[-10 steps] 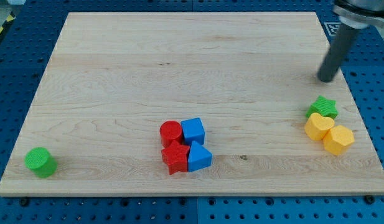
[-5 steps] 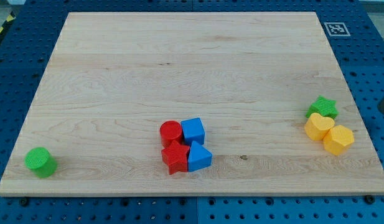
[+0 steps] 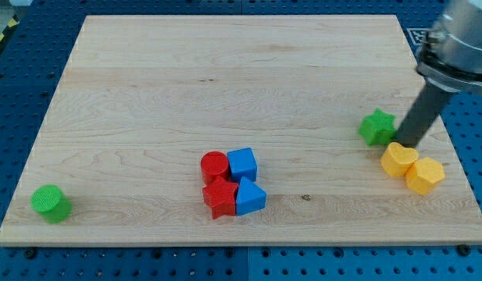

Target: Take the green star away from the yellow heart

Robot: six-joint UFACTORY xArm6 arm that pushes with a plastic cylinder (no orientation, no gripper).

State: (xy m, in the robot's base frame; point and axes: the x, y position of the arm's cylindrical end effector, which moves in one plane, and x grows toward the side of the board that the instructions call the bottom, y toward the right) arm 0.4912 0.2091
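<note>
The green star (image 3: 377, 127) lies on the wooden board (image 3: 225, 86) near its right edge, up and to the left of the yellow heart (image 3: 399, 159), with a small gap between them. My tip (image 3: 405, 142) stands just right of the star and just above the heart, between the two. A yellow hexagon (image 3: 425, 175) touches the heart on its lower right.
A cluster of a red cylinder (image 3: 214, 166), a blue cube (image 3: 242, 164), a red star (image 3: 220, 197) and a blue triangle (image 3: 251, 197) sits at bottom centre. A green cylinder (image 3: 51, 202) is at the bottom left corner.
My tip left the view to the right, then came back in beside the heart. The green star has slid left and slightly up, away from the yellow heart.
</note>
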